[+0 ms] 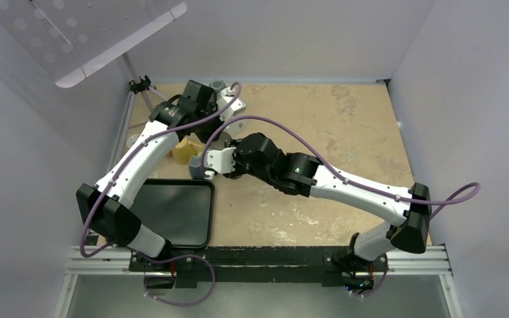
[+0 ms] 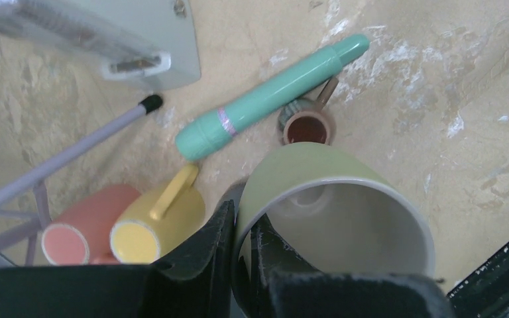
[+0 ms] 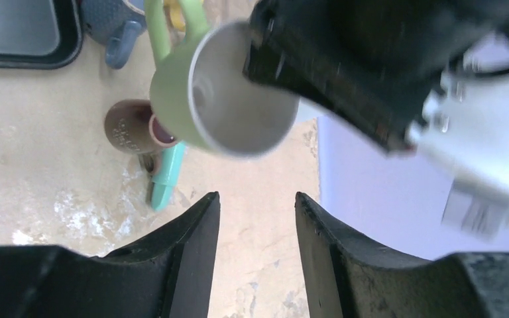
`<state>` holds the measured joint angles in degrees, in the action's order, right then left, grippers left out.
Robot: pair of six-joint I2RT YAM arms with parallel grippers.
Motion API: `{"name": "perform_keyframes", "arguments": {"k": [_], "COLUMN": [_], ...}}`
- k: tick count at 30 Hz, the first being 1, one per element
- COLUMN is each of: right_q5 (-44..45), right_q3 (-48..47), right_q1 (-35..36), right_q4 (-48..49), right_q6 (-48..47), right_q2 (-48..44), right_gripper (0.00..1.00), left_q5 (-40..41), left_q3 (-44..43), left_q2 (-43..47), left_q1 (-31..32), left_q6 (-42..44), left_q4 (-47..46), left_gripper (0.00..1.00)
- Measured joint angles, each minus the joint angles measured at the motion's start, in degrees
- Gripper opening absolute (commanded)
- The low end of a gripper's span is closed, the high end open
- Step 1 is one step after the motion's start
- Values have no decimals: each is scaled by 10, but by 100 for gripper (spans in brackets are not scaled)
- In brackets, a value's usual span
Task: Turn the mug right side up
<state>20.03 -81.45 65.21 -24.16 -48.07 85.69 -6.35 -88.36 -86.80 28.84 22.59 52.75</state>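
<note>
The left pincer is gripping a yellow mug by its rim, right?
Not quite. The mug gripped by its rim in the left pincer is pale green, not yellow; the left wrist view shows it. The yellow mug lies on the table.

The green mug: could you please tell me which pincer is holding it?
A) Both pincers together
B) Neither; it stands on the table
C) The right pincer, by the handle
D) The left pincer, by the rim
D: in the left wrist view the left pincer is closed on the rim of the green mug, while the right pincer is open, empty and apart from it.
</note>
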Motion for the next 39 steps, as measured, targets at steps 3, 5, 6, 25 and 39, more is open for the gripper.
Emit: {"name": "perform_keyframes", "arguments": {"k": [3,5,6,25,39], "right_q5": [-18,-36,-47,-183,-194], "right_q3": [19,40,50,135,115], "right_q1": [0,0,-2,-100,-102], "right_q4": [6,24,34,165,146], "right_q6": [20,36,44,110,113], "right_q2": [-23,-44,-55,-132,-132], "right_gripper": [71,87,88,96,98], "left_q5": [-18,-22,-21,-16,-37], "left_q3": [0,2,4,227,345], "left_q2": [9,27,40,152,75], "left_q1": [-53,-104,-128,-600,-642], "left_q6": [-9,-6,-3,96,119], "left_q4": [25,49,62,59,-136], "left_gripper": [0,0,0,0,0]}}
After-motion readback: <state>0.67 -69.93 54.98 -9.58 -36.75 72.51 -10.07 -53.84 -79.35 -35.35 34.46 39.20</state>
